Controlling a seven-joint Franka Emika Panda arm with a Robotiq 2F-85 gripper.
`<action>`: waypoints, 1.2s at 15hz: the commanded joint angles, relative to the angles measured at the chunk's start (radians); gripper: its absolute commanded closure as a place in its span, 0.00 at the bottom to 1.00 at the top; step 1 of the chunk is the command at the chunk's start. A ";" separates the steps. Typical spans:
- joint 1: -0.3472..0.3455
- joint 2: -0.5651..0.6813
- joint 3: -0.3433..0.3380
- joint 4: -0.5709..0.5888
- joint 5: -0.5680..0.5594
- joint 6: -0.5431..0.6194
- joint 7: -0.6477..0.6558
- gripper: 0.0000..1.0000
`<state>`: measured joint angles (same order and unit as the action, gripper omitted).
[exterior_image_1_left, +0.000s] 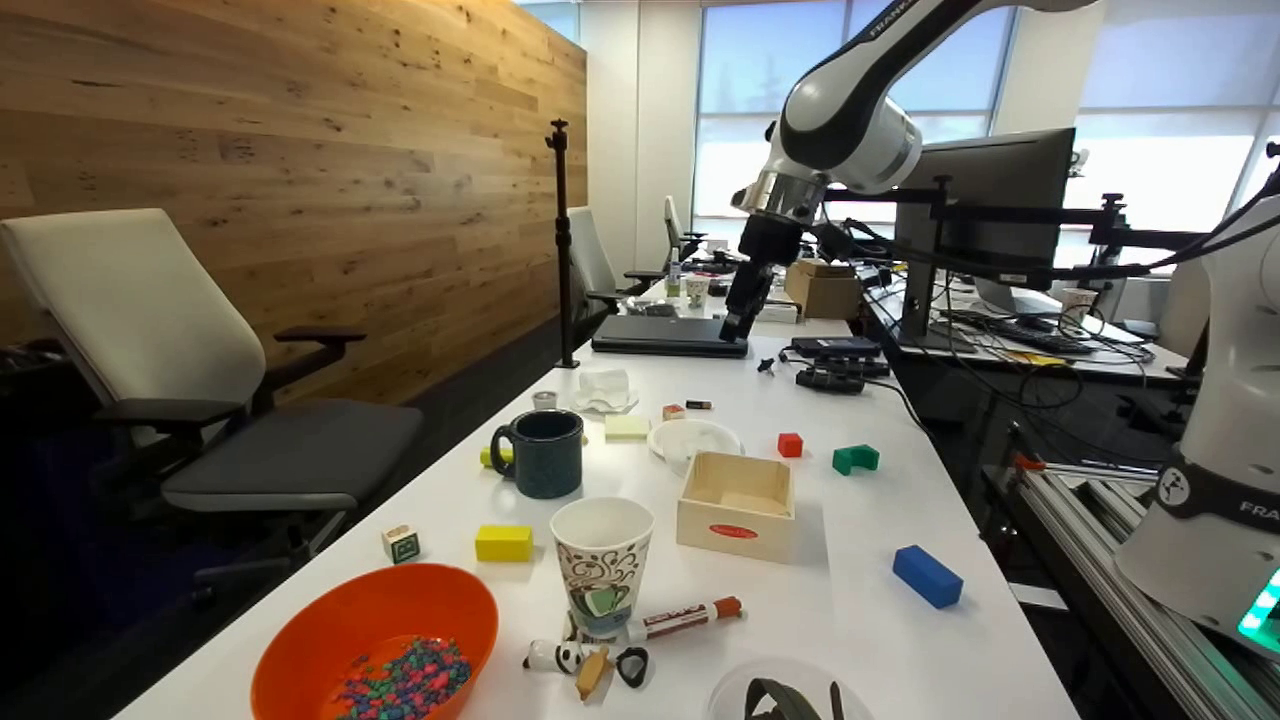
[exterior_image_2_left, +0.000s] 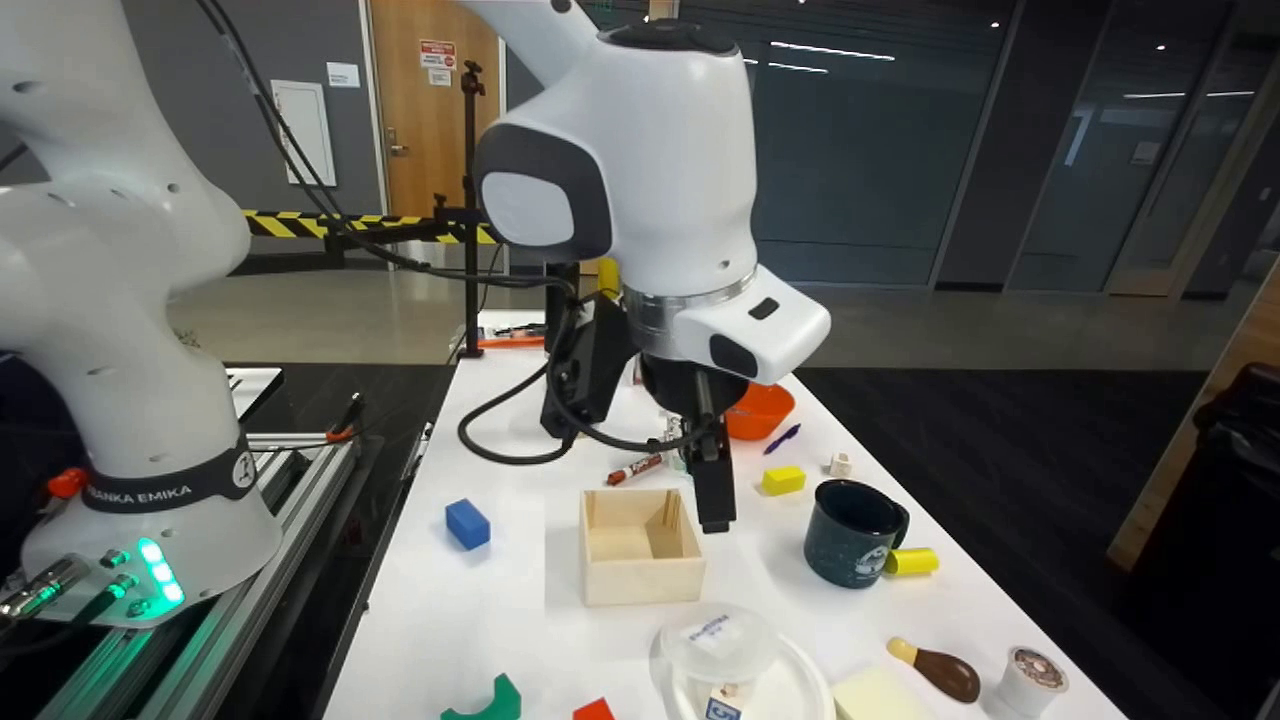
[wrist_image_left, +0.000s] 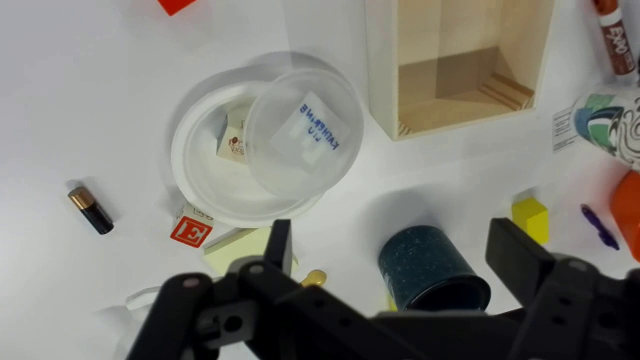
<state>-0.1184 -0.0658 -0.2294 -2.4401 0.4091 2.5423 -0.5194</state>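
Observation:
My gripper (wrist_image_left: 392, 242) is open and holds nothing. It points down above the white table (exterior_image_2_left: 480, 620), and also shows in both exterior views (exterior_image_1_left: 737, 325) (exterior_image_2_left: 715, 525). In the wrist view a dark speckled mug (wrist_image_left: 425, 260) appears between the fingers, below them and apart from them. The gripper's body hides part of the mug's rim. A pale wooden box (wrist_image_left: 382, 65) lies open beyond. Left of it, a clear plastic container (wrist_image_left: 305, 175) with a handwritten label overlaps a white plate (wrist_image_left: 181, 170). A lettered block (wrist_image_left: 232, 137) sits on the plate, partly covered.
Around these stand a patterned paper cup (exterior_image_1_left: 602, 560), an orange bowl (exterior_image_1_left: 290, 640), a marker (exterior_image_1_left: 685, 620), a yellow block (exterior_image_1_left: 504, 543), a blue block (exterior_image_1_left: 928, 577), a red cube (exterior_image_1_left: 790, 445) and a green arch (exterior_image_1_left: 856, 459). A black laptop (exterior_image_1_left: 660, 335) lies farther along.

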 joint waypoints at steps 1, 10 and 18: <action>-0.014 0.005 -0.020 0.005 0.071 -0.077 -0.190 0.00; -0.060 0.116 -0.009 0.041 0.048 -0.178 -0.135 0.00; -0.100 0.232 0.028 0.167 0.088 -0.374 -0.112 0.00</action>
<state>-0.1757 0.1149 -0.2214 -2.3492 0.4461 2.2434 -0.6267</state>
